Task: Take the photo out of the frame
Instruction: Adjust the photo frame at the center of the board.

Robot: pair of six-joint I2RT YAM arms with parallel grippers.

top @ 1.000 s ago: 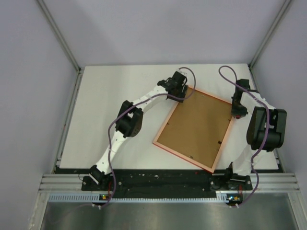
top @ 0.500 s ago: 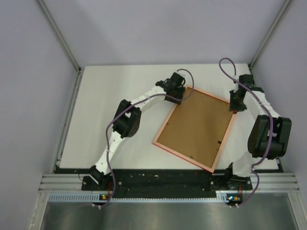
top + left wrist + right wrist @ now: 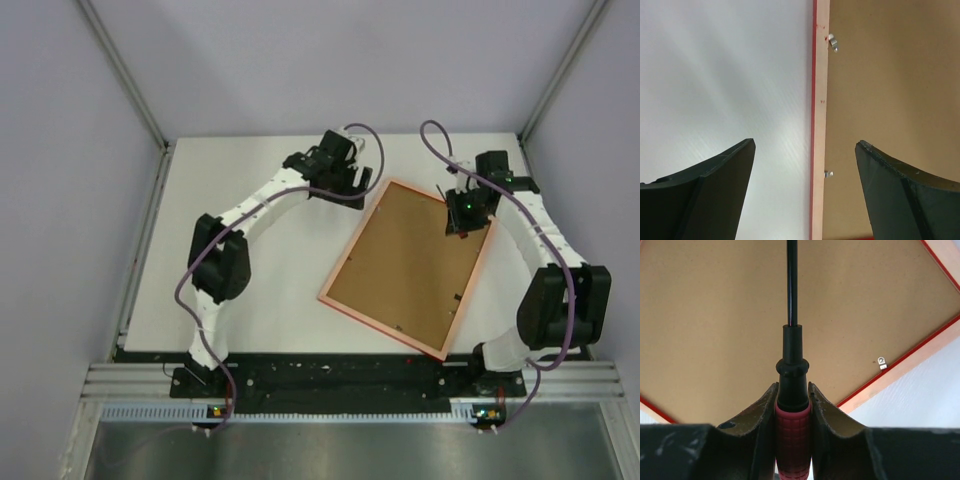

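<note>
Red ribbed rubber: a screwdriver [image 3: 791, 440] handle is clamped in the right claw [image 3: 792, 390], its black shaft pointed out over the frame [image 3: 740, 315]'s brown back. The left claw [image 3: 805, 147] is spread wide and empty, set astride the frame's far-left rim above the table [image 3: 715, 75]. The frame is laid face down, directly under the right claw's tool; its long axis is run far to near, slanted rightward. The photo is hidden beneath the matte fibreboard. Small metal tabs [image 3: 882, 362] are noted along the smooth pale rim; one is judged the tip's next target, the right claw being nearer.
</note>
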